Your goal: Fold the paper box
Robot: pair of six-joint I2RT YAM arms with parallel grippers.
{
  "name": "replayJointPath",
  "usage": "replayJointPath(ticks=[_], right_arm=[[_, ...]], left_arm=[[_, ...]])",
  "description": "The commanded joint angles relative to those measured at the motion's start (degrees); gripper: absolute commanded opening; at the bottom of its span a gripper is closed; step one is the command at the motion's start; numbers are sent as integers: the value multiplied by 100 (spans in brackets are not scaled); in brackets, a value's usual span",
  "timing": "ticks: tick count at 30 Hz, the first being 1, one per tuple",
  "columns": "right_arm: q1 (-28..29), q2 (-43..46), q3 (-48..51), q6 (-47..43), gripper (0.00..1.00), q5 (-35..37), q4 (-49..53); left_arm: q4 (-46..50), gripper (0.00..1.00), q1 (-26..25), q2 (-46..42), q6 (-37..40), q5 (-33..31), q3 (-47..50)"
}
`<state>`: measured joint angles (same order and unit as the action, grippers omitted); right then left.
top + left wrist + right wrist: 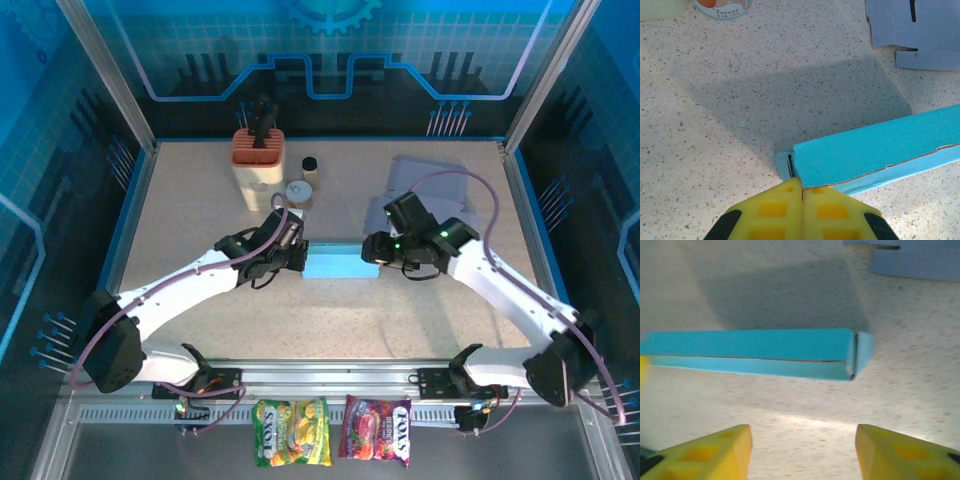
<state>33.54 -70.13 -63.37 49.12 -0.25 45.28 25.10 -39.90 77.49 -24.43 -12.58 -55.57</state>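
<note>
The light blue paper box lies folded into a long, narrow sleeve at the middle of the speckled surface, running left to right between the two arms. The left wrist view shows its left end open, and the right wrist view shows its right end with a small flap standing slightly ajar. The left pincer is closed, its yellow fingers pressed together, with their tips meeting the box's near lower edge close to the left corner (whether a thin edge of card is caught between them cannot be told). The right pincer sits just beside the box's right end with its jaws wide apart, and the box lies beyond the fingertips rather than between them. Behind the box, flat grey-blue card sheets rest toward the right rear. At the left rear stand an orange-topped holder, a small can and a dark-capped bottle. Two snack packets lie by the near rail.
</note>
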Motion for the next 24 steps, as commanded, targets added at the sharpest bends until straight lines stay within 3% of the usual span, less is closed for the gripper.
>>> replayJointPath(ticks=[1,8,16,24], right_arm=[[-250,496,372,1667,63,-854,-706],[-831,907,1472,4214,70,-1629,-2625],[-1246,801,1856,4842,72,-1988,-3007],[-1494,651,2077,4744,70,-2254,-3030]], left_arm=[[680,0,-105,94,-169,76,279],[699,0,-134,100,-205,66,257],[707,0,-156,139,-204,89,236],[732,0,-163,146,-212,80,196]])
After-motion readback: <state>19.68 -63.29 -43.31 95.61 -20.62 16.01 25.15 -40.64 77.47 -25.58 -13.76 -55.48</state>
